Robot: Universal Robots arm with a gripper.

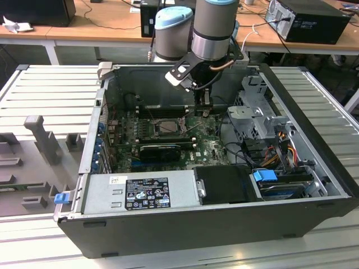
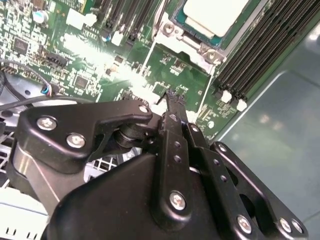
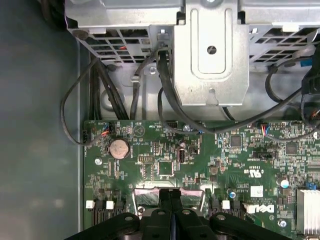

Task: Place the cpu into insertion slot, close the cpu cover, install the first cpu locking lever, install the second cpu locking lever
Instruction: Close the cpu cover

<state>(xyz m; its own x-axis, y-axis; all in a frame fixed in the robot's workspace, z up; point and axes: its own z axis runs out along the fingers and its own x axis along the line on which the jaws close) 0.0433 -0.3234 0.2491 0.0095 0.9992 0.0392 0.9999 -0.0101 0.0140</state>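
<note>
The cpu (image 2: 214, 11) shows its pale silver top inside the insertion slot (image 1: 168, 126), between black memory slots. A metal frame, the cpu cover (image 2: 172, 31), lies flat around the chip. Thin wire levers stick out from the socket's edge. My gripper (image 1: 205, 106) hangs just above the green board, beside the socket on the exterior view's right. Its black fingers (image 2: 172, 102) are pressed together, with nothing between them. In the first wrist view the gripper (image 3: 171, 197) points at the board edge near a silver bracket.
A long black card (image 1: 160, 150) lies in front of the socket. The power supply (image 1: 140, 193) fills the case's near side. A metal drive cage (image 1: 258, 112) with cables (image 3: 165, 90) stands close to the gripper. Memory slots (image 2: 255, 55) flank the socket.
</note>
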